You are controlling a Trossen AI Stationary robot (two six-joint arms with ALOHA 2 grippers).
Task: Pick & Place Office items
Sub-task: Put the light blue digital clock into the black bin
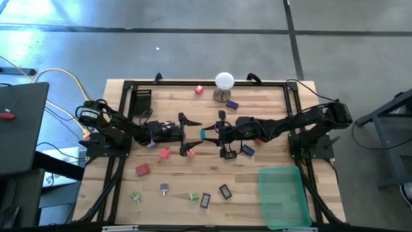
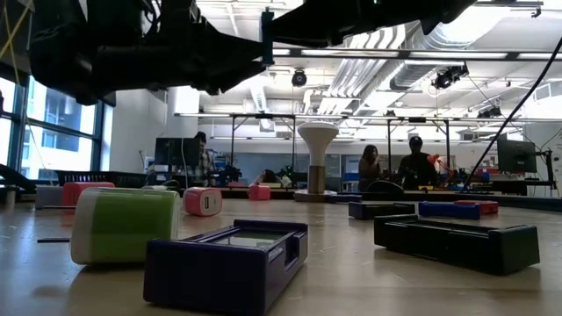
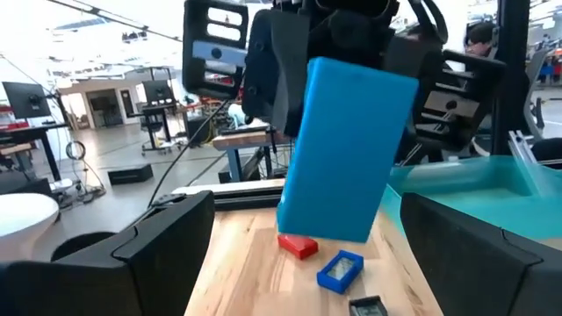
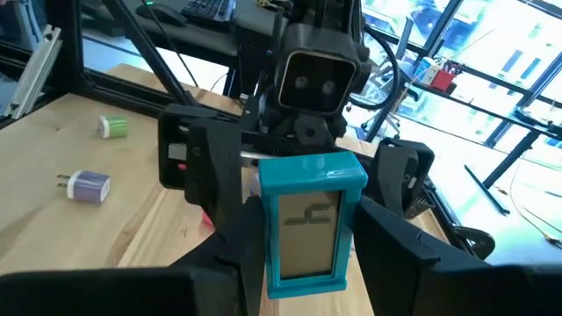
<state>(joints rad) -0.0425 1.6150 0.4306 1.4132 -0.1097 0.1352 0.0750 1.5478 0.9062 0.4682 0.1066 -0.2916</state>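
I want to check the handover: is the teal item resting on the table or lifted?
Lifted. The right tool holds the teal item above the wooden table; the left tool stands open around it.

The right gripper (image 4: 303,241) clamps a teal block (image 4: 307,219) with a pale screen-like face between its dark fingers (image 4: 399,237). Directly behind, at 12 o'clock, the left gripper (image 4: 294,171) faces it, jaws spread. Green and purple plug pieces (image 4: 88,186) lie at 9 o'clock on the wooden table (image 4: 53,219).

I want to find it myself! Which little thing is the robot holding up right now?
Look at the middle of the wooden table, between the two arms. The right gripper holds a teal block up in the air. It alone is off the table, its front a grey screen.
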